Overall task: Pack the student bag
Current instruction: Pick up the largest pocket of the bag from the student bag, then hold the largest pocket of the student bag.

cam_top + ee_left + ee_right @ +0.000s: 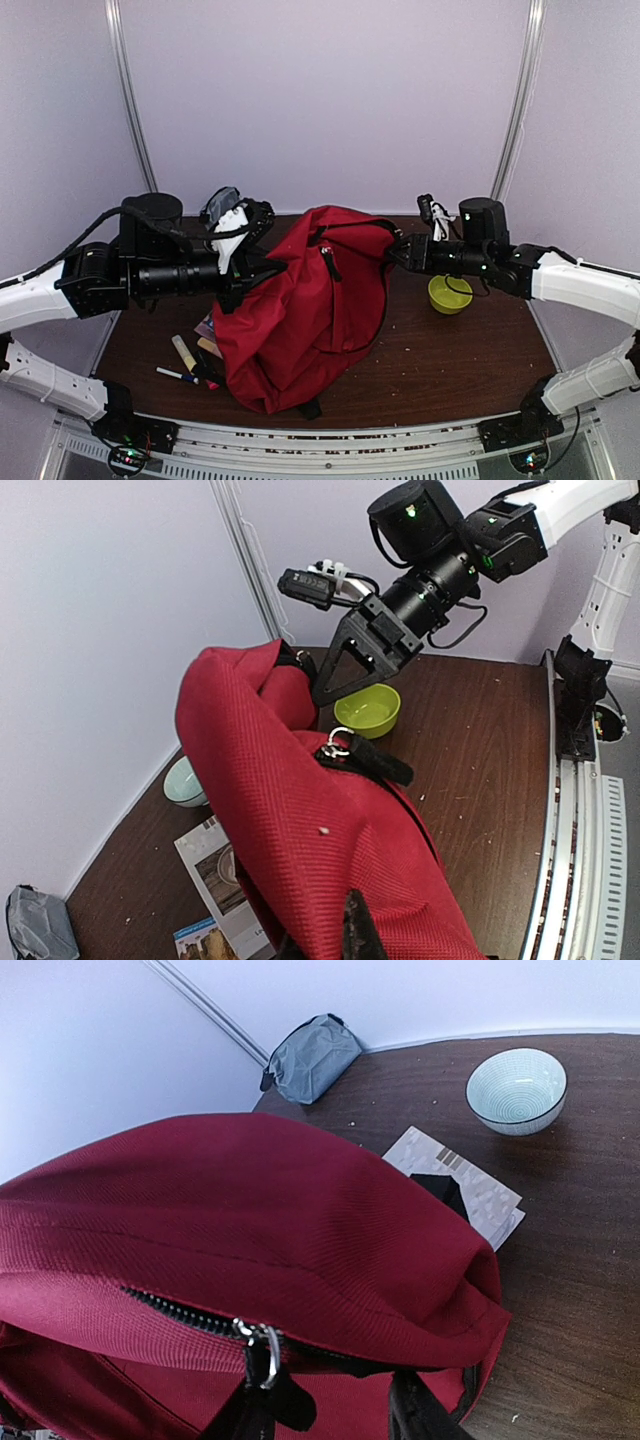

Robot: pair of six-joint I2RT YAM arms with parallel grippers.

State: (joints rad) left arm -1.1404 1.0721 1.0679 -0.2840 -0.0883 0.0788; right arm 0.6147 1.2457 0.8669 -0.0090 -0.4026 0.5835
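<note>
One dark wood-grain counter (450, 360) carries one student bag (300, 320) of coarse-woven red fabric with black zips, slumped mid-counter with its top lifted between two black end effectors. The right end effector (397, 252) is closing on the top edge, while the left end effector (243, 268) is buried in cloth, its grip impossible to tell. One crumpled grey pouch (312, 1055) lies beyond, with two round bowls: a lime bowl (450, 294) and a pale ribbed bowl (516, 1090)
</note>
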